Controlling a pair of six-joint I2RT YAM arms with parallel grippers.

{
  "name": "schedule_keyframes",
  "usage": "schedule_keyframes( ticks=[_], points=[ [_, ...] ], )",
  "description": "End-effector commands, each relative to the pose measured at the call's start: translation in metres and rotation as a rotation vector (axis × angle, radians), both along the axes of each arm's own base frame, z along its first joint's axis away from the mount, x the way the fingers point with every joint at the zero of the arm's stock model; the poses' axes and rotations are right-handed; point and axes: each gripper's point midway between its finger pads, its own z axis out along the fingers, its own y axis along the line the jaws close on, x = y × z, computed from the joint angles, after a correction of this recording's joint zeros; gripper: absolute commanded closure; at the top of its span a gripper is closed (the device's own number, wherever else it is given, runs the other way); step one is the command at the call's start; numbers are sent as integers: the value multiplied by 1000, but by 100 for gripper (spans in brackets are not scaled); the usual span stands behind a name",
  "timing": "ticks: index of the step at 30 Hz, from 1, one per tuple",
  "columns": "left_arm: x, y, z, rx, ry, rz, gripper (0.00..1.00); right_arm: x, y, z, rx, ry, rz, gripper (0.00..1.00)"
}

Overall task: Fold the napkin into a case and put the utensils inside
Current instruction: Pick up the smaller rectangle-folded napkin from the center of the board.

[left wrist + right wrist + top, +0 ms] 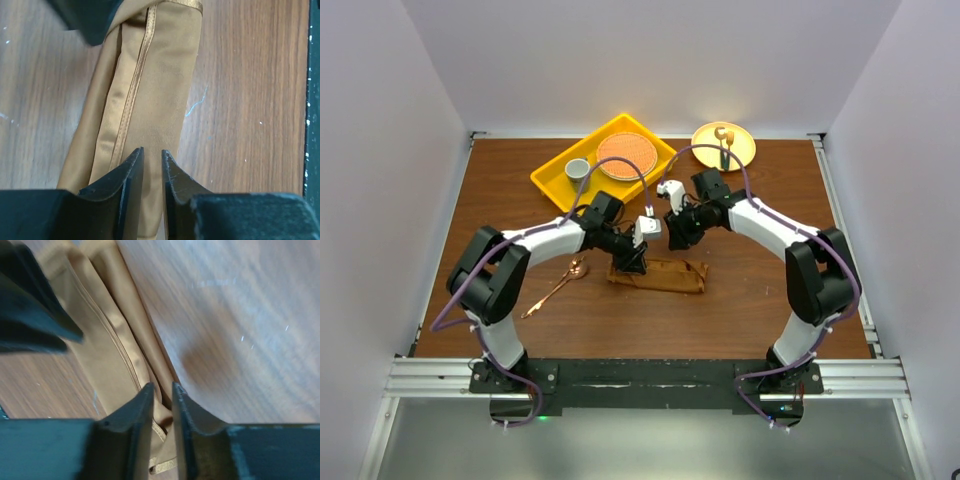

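Observation:
The rust-brown napkin [657,276] lies folded into a narrow oblong case in the middle of the table. My left gripper [632,262] is low over its left end. In the left wrist view that gripper [152,151] stands open by a narrow gap, with flat cloth [155,85] showing beneath it. My right gripper [678,238] hangs just beyond the case's far edge. In its own view, which is blurred, it [162,385] is narrowly open above the folded edge [107,347]. The copper spoon [560,281] lies on the wood to the left of the case.
A yellow tray [552,179] at the back holds an orange plate [626,154] and a small cup [578,170]. A yellow plate [740,148] at the back right carries a dark-handled utensil [724,152]. White walls enclose the table on three sides.

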Motion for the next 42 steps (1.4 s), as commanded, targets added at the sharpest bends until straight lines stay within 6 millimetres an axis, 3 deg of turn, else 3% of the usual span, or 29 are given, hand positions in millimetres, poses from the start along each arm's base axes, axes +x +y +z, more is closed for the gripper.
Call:
schedule_keyframes(
  ticks=[1, 7, 9, 10, 12, 23, 30, 42],
  points=[
    [18, -8, -8, -5, -34, 29, 77, 0, 10, 11, 50, 33, 42, 65],
    [19, -6, -25, 20, 18, 53, 79, -4, -8, -6, 33, 98, 104, 41],
    [18, -7, -28, 17, 35, 59, 80, -6, -10, -14, 20, 108, 142, 37],
    [18, -6, -29, 16, 45, 68, 81, -8, -11, -15, 17, 116, 158, 29],
    [18, -6, -32, 16, 63, 79, 82, -12, -12, -20, 17, 128, 197, 27],
    [29, -9, -30, -1, 90, 107, 89, -10, -6, -36, 33, 164, 264, 33],
    [31, -8, -33, 3, 97, 114, 91, -18, -4, -41, 43, 207, 293, 45],
    [32, -6, -34, 5, 103, 121, 92, -34, -8, -51, 41, 256, 330, 44]
  ],
)
